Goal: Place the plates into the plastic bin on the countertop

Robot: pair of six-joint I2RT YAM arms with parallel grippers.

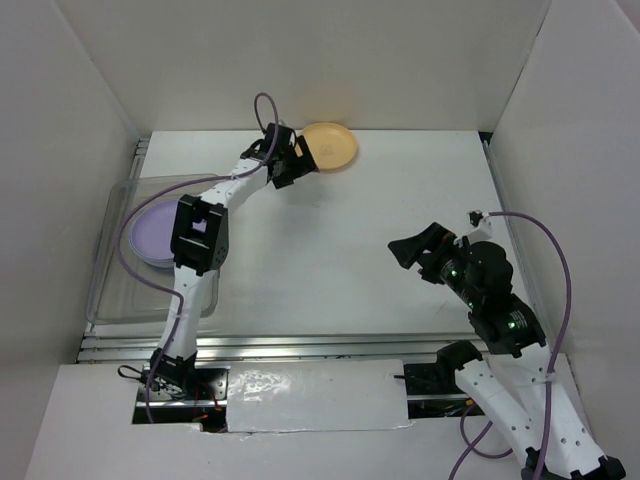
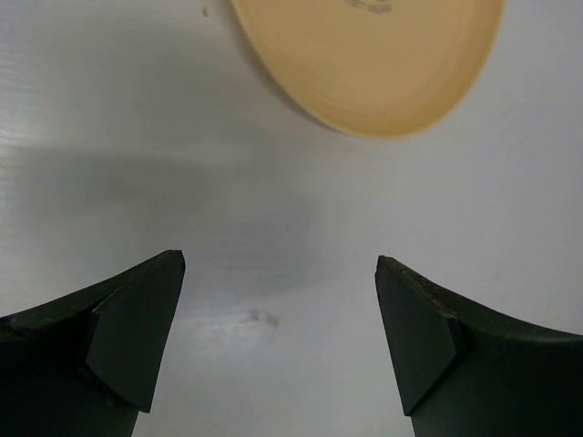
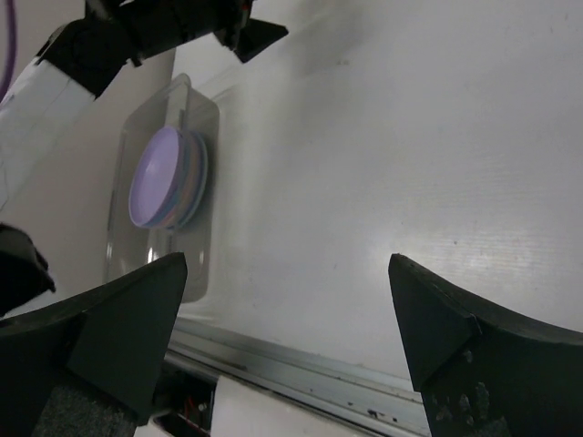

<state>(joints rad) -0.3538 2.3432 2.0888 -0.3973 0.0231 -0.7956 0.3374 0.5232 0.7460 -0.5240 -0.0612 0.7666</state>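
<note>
An orange-yellow plate (image 1: pixel 330 146) lies on the white countertop (image 1: pixel 340 270) near the back wall. My left gripper (image 1: pixel 297 160) hovers just in front of it with its fingers spread wide and nothing between them; in the left wrist view the plate (image 2: pixel 373 64) lies just beyond the open left gripper (image 2: pixel 281 264). The clear plastic bin (image 1: pixel 110 300) at the left edge holds a stack of plates with a lilac one (image 1: pixel 155 232) on top. My right gripper (image 1: pixel 408 248) is open and empty over the right side; its wrist view shows the bin (image 3: pixel 202 238) and the stack (image 3: pixel 162 177).
White side walls enclose the countertop on the left, back and right. A metal rail (image 1: pixel 300 345) runs along the front edge, also seen in the right wrist view (image 3: pixel 301 373). The left arm (image 1: pixel 200 235) stretches beside the bin's right side.
</note>
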